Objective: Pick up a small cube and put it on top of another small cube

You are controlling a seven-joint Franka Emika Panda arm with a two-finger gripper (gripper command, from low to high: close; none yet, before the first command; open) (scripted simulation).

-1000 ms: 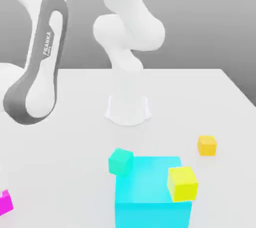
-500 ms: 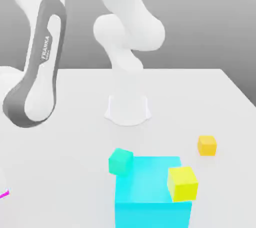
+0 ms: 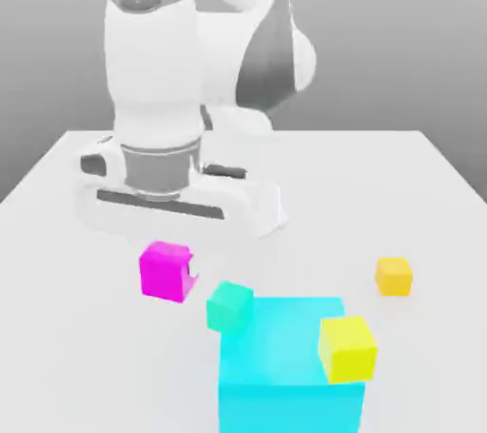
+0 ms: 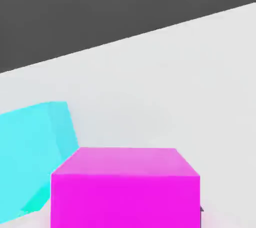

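I have the hand (image 3: pixel 171 265) raised well above the table (image 3: pixel 399 184), and the pink cube (image 3: pixel 165 270) sits directly beneath its body, close under the wrist. In the hand view the pink cube (image 4: pixel 125 187) looms right in front of the lens, squarely ahead. I cannot tell how far open the hand is, though it must have hold of the cube: a small dark bit shows against the cube's side in the exterior view. The cube is lifted clear of the table.

What the next move turns on, as I judge it, is the line from the hand to the teal cube (image 3: pixel 229 306). That cube lies just beside the pink one, toward the exterior view's right and a little nearer that camera, on top of the big cyan block (image 3: pixel 290 369), at its edge. From the hand's own camera the cyan block (image 4: pixel 32 157) sits off to one side of the pink cube.

If the teal cube is the target, the carry is short, but the cube stands on the cyan block, so I'd want height before moving across. 2 yellow cubes are further off: 1 on the block (image 3: pixel 346 348), 1 on the table (image 3: pixel 393 276).
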